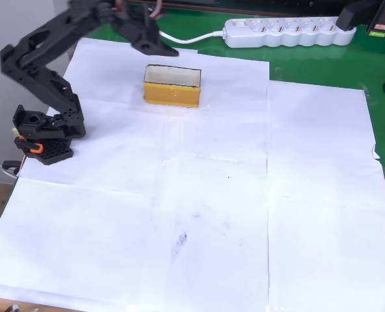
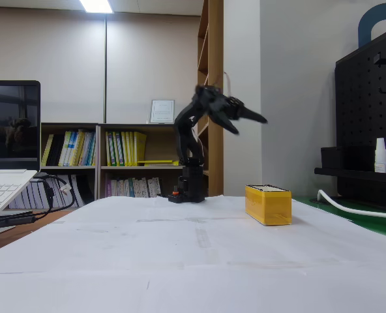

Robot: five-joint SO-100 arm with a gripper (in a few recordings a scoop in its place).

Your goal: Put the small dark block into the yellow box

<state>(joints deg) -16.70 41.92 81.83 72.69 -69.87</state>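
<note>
The yellow box (image 1: 172, 85) stands on the white paper sheets (image 1: 199, 195) near the table's far edge; its pale inside is visible from overhead, contents indiscernible. The gripper (image 2: 248, 119) hangs high above the box's left end, fingers parted, holding nothing. A white power strip (image 1: 287, 31) lies behind.

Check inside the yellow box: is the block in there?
In the overhead view the yellow box shows a pale inside with no block on the visible part; the near wall hides some of the floor. The pincer hangs above its far-left corner, holding nothing visible.
</note>
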